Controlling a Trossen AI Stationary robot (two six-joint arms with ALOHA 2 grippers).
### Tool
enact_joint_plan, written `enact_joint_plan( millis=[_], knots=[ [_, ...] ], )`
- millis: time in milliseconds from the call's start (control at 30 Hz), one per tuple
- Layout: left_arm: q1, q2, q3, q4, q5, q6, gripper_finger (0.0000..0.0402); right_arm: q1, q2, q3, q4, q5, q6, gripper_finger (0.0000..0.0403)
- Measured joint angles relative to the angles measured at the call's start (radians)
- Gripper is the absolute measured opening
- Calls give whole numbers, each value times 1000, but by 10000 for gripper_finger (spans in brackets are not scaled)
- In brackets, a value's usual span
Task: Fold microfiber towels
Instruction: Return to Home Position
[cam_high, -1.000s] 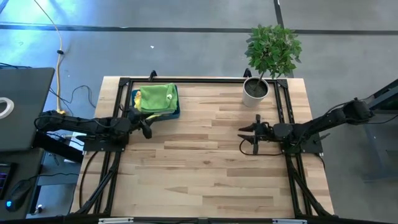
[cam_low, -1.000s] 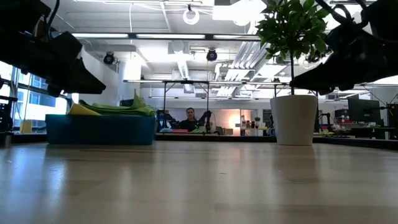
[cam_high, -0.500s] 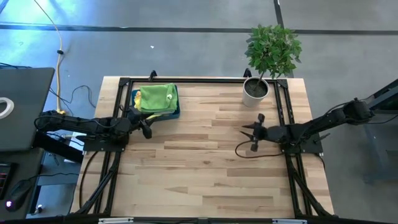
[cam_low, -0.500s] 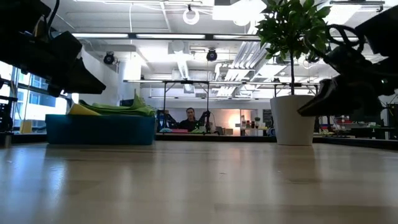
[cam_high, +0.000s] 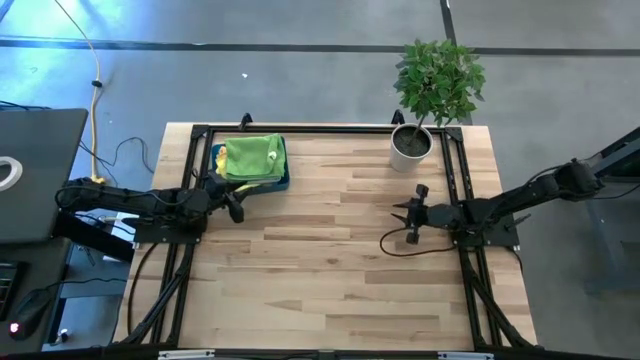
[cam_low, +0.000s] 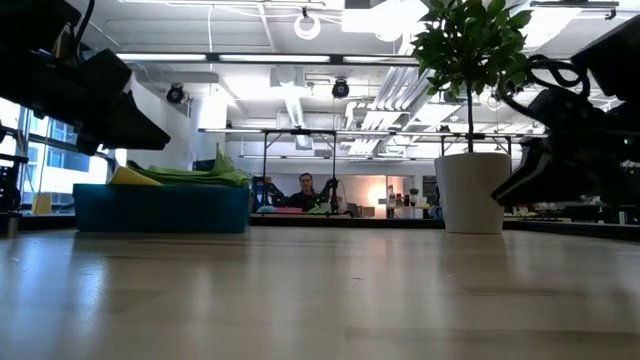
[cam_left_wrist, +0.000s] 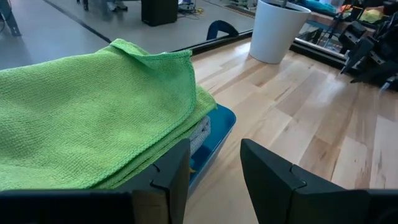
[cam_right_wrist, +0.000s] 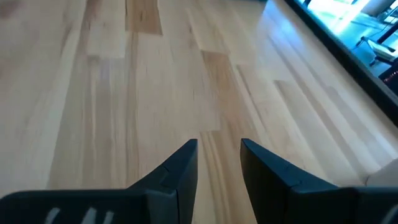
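Now homing; folding looks done: stacked microfiber towels (cam_high: 250, 158), green on top, fill the blue rectangular bin (cam_low: 160, 210) just ahead of your left jaws, well apart from right jaws. Both slightly parted, empty. Next, tuck arms home.

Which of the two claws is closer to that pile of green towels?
The left. The left gripper hovers right beside the blue bin holding the towels. The right gripper is far across the table, near the potted plant.
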Motion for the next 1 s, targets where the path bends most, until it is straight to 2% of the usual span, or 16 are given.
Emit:
enact_joint_plan(
  millis=[233, 533, 700, 1000],
  knots=[
    [5, -52, 0, 0, 2, 0, 133, 0, -234, 0, -86, -1, 0, 113],
    [83, -217, 0, 0, 2, 0, 133, -20, -501, 0, -101, -1, 0, 113],
    [157, -280, 0, 0, 1, 0, 133, -107, -582, 0, -101, -1, 0, 113],
    [293, -286, 0, 0, 0, 0, 133, -331, -633, 0, -102, -1, 0, 113]
  ],
)
